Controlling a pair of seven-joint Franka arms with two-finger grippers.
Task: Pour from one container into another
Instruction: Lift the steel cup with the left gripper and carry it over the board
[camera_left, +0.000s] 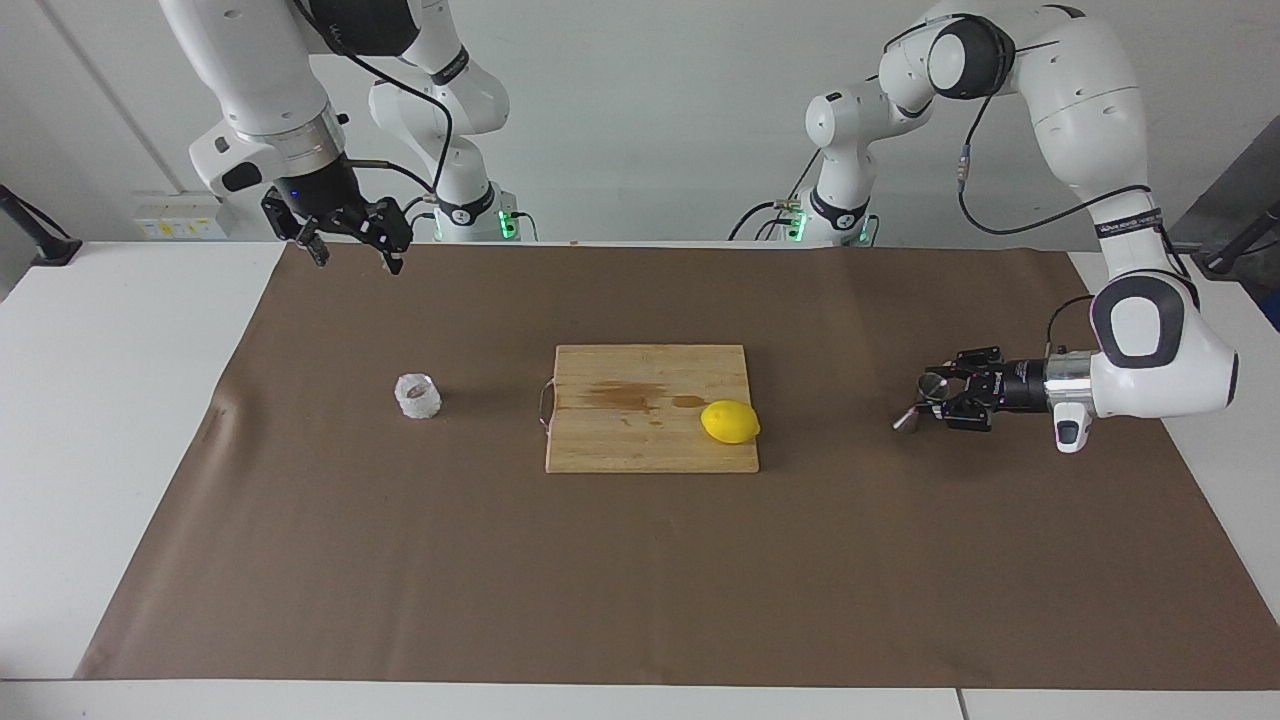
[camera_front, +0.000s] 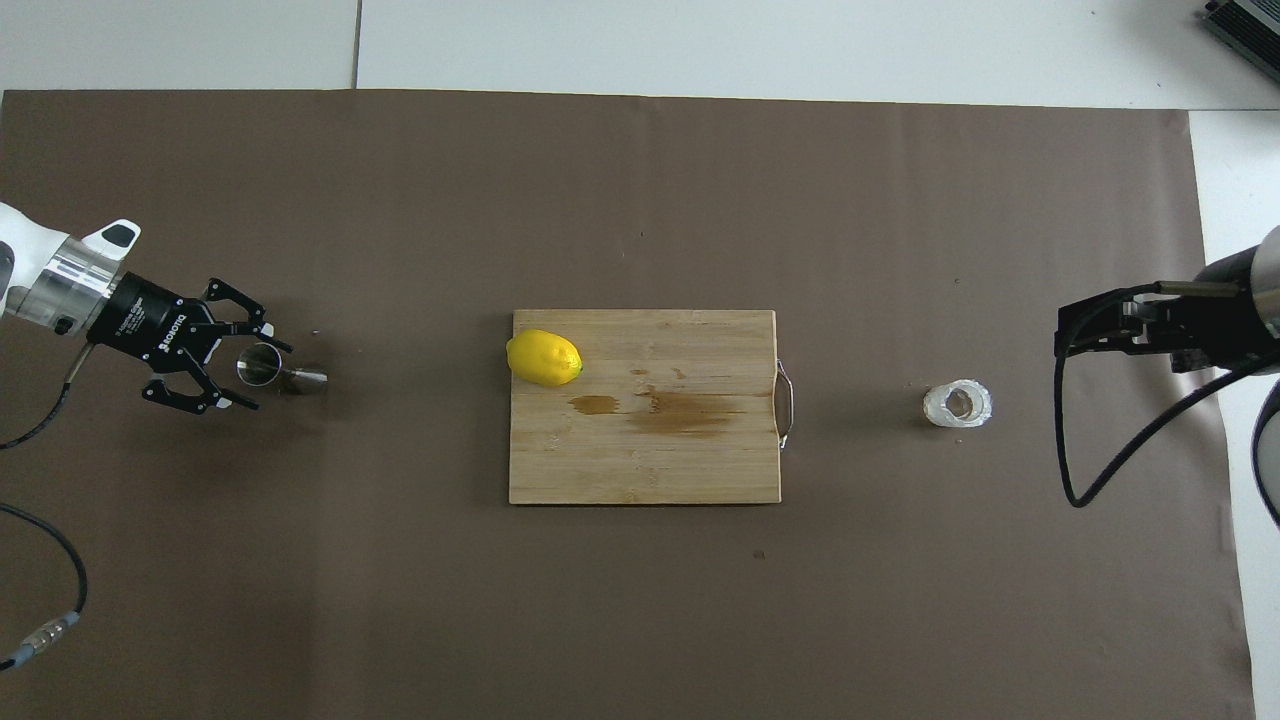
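Left end effector (camera_front: 248, 376) half-clenched around steel jigger (camera_front: 262, 365), contact unclear. Jigger light, stiff, slick; narrow waist best hold. Right end effector (camera_left: 352, 250) released, waited above tabletop.

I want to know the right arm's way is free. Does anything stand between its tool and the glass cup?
Nothing visible does. The right tool hangs open near the robots' edge of the mat, and only bare mat shows below it toward the glass cup. The cutting board lies off to the side, toward the table's middle.
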